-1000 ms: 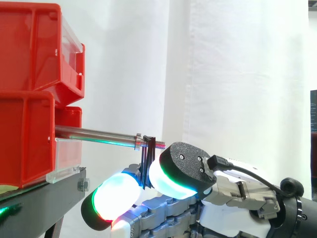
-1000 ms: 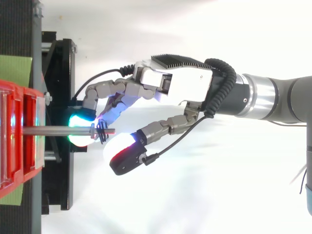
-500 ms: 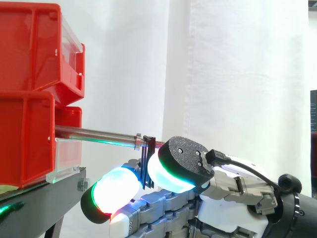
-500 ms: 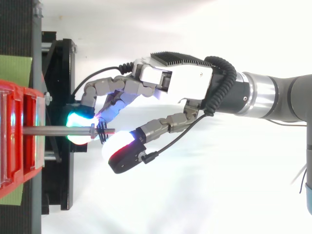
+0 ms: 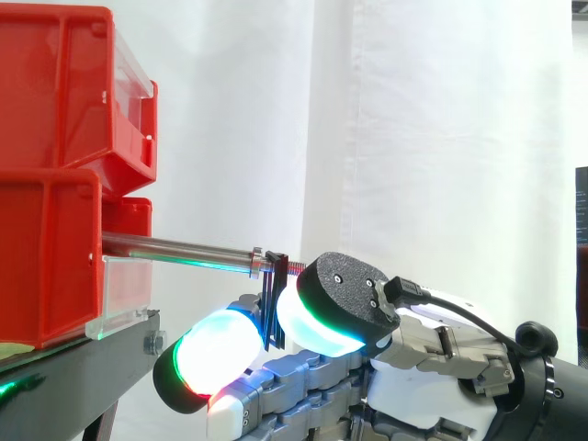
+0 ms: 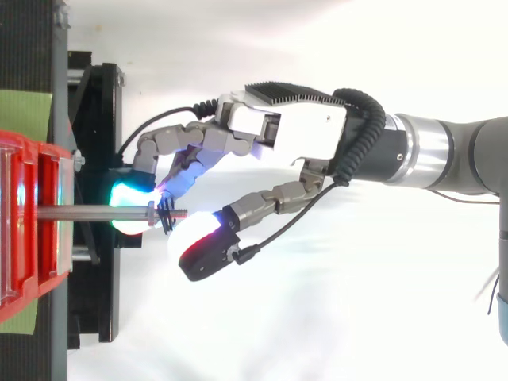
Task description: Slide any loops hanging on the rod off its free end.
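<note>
loops of thin dark cord [image 5: 272, 294] hang from the slim silver metal rod [image 5: 175, 250], close to its threaded free end on the right and just past a small collar [image 5: 256, 261]. the rod sticks out level to the right from the stacked red plastic bins [image 5: 55, 175], which sit on a black stand [image 5: 73, 377]. the robot hand [image 6: 286, 135] reaches in from the right with curled fingers. one glowing pad [image 5: 213, 354] sits left of the hanging loops and another [image 5: 317, 322] right of them, pinching them below the rod. a white curtain [image 5: 441, 138] hangs behind.
</note>
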